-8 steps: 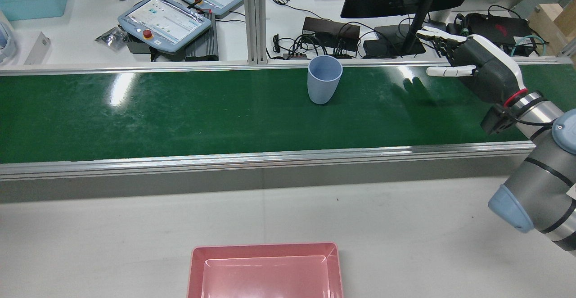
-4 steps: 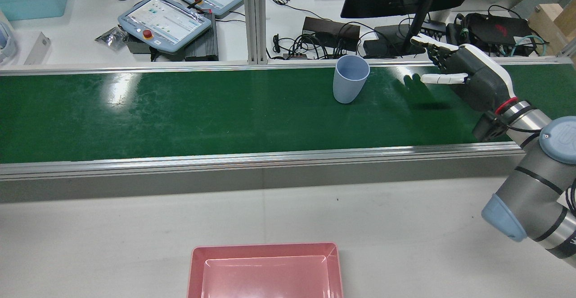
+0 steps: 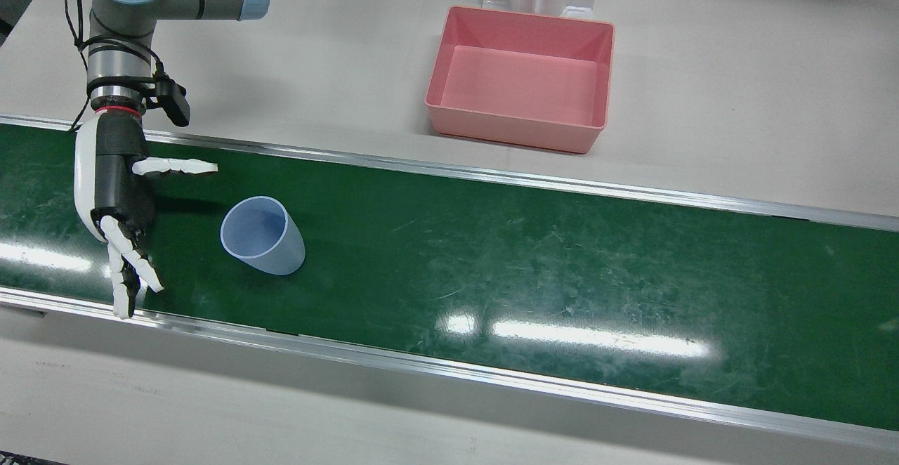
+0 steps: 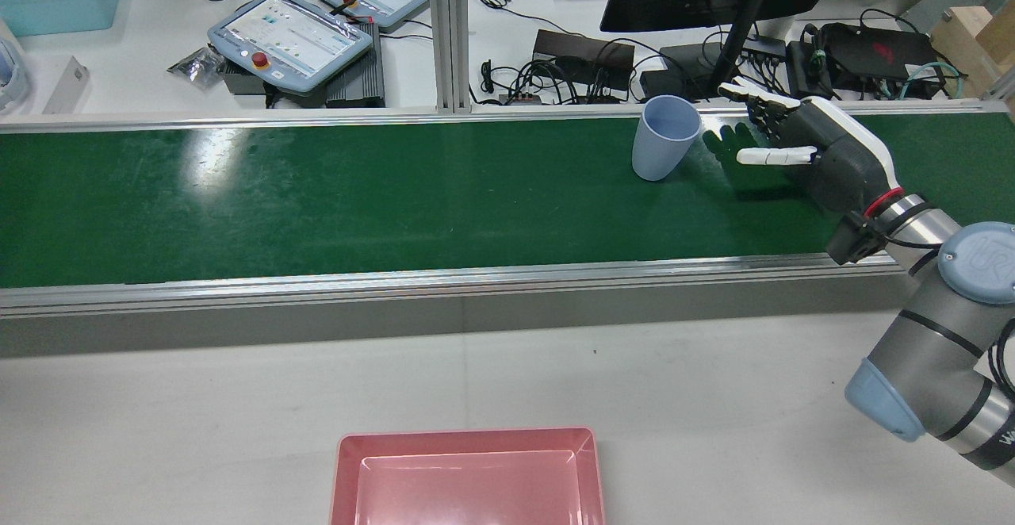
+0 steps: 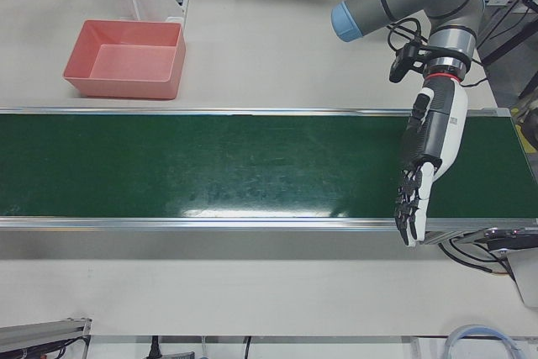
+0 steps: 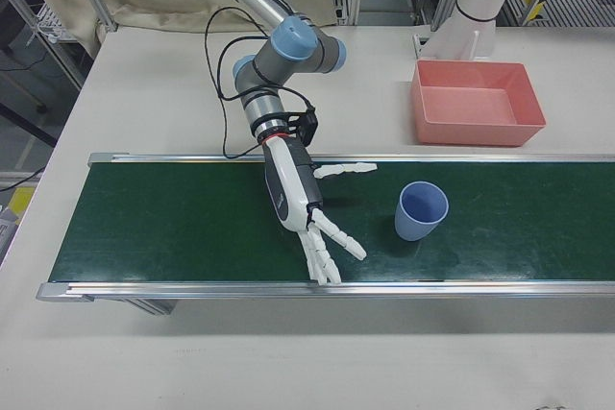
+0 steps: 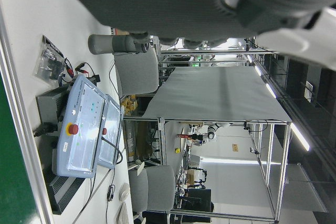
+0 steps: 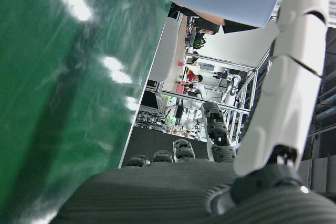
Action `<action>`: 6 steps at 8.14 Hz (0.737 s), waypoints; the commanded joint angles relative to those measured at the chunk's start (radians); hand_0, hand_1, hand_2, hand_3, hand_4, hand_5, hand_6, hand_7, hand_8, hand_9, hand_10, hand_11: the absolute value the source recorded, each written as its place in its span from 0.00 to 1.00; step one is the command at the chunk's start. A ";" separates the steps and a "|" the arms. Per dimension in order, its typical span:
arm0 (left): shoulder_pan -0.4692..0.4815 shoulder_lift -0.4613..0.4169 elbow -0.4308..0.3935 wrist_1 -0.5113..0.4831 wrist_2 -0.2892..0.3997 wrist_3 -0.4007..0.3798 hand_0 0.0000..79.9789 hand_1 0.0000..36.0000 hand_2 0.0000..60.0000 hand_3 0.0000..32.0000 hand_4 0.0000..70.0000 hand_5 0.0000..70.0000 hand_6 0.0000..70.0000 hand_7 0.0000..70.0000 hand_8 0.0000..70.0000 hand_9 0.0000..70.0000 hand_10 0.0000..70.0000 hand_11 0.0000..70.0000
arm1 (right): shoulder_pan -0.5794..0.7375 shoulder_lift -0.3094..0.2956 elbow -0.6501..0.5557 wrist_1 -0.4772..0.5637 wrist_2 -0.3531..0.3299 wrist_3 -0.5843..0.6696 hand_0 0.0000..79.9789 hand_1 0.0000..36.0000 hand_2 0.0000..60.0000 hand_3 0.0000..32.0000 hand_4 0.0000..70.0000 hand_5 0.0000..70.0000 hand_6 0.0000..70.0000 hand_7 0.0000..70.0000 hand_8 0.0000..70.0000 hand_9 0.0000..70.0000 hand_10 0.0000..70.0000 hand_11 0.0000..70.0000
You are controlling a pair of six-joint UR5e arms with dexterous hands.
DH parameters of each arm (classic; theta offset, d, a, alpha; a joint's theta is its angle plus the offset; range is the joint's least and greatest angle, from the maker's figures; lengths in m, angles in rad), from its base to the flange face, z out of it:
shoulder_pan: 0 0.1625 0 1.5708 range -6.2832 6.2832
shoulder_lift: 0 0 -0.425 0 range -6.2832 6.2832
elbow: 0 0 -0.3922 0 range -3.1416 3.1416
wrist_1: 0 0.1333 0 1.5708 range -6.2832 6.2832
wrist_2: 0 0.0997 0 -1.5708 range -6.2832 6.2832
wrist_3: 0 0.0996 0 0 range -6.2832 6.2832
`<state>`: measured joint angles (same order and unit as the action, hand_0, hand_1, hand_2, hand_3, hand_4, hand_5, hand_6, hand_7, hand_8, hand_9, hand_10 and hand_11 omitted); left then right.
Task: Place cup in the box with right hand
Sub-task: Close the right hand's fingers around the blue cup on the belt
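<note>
Right hand (image 4: pixel 801 148) spread, empty, just right of upright cup (image 4: pixel 664 138) on belt (image 4: pixel 357 192); close fingers around mid-wall

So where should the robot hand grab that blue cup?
Around its side wall, probably, coming from the side where the open right hand already waits. The cup stands upright on the green belt, mouth up, with bare belt around it. It narrows toward the bottom, so gripping the wider part nearer the rim looks safer.
</note>
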<state>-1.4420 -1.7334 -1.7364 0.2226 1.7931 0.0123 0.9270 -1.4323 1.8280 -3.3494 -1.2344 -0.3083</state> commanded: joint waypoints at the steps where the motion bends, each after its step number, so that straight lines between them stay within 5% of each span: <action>1: 0.000 0.000 0.000 0.001 -0.001 0.000 0.00 0.00 0.00 0.00 0.00 0.00 0.00 0.00 0.00 0.00 0.00 0.00 | 0.000 -0.002 0.005 0.001 0.001 0.002 0.61 0.50 0.15 0.00 0.01 0.07 0.05 0.12 0.00 0.04 0.00 0.01; 6: 0.000 0.000 0.000 0.000 0.000 0.000 0.00 0.00 0.00 0.00 0.00 0.00 0.00 0.00 0.00 0.00 0.00 0.00 | 0.003 -0.007 0.004 0.001 0.003 0.009 0.61 0.52 0.17 0.00 0.01 0.07 0.05 0.13 0.00 0.04 0.00 0.01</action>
<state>-1.4419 -1.7334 -1.7364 0.2225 1.7932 0.0123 0.9277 -1.4373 1.8307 -3.3491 -1.2333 -0.3057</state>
